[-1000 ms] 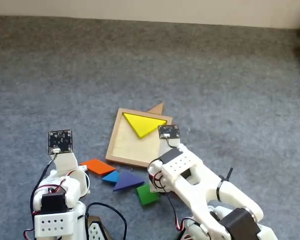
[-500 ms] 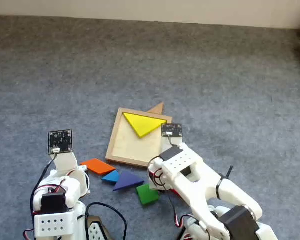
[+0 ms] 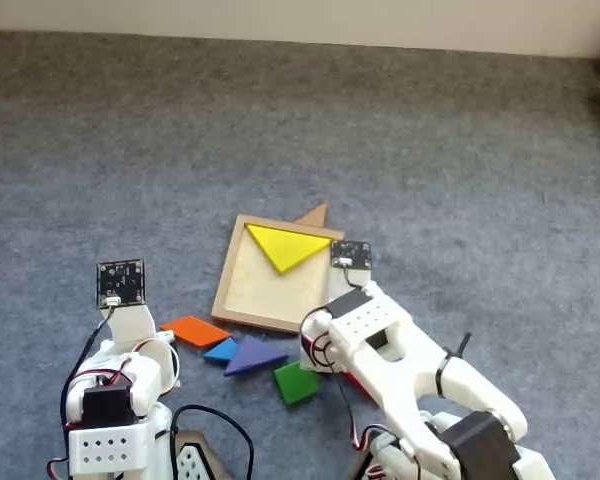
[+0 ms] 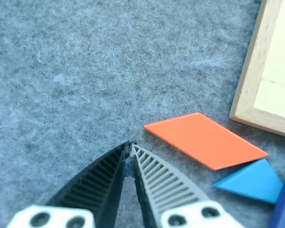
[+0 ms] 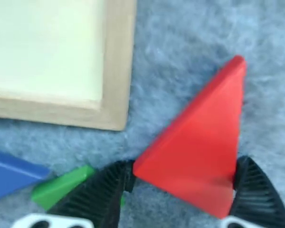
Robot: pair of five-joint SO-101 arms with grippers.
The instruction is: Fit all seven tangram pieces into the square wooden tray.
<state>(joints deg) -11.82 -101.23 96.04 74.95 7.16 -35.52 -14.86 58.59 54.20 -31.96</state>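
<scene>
One yellow triangle we log inside the wooden tray, along its far edge. We note the right gripper clamped across the red triangle, just beside a tray corner; the left gripper closed, empty, near the orange parallelogram.

The black jaws of your right gripper flank a red triangle, with a green square beside one jaw. Just ahead of the black and grey jaws of your left gripper lies an orange parallelogram.
</scene>
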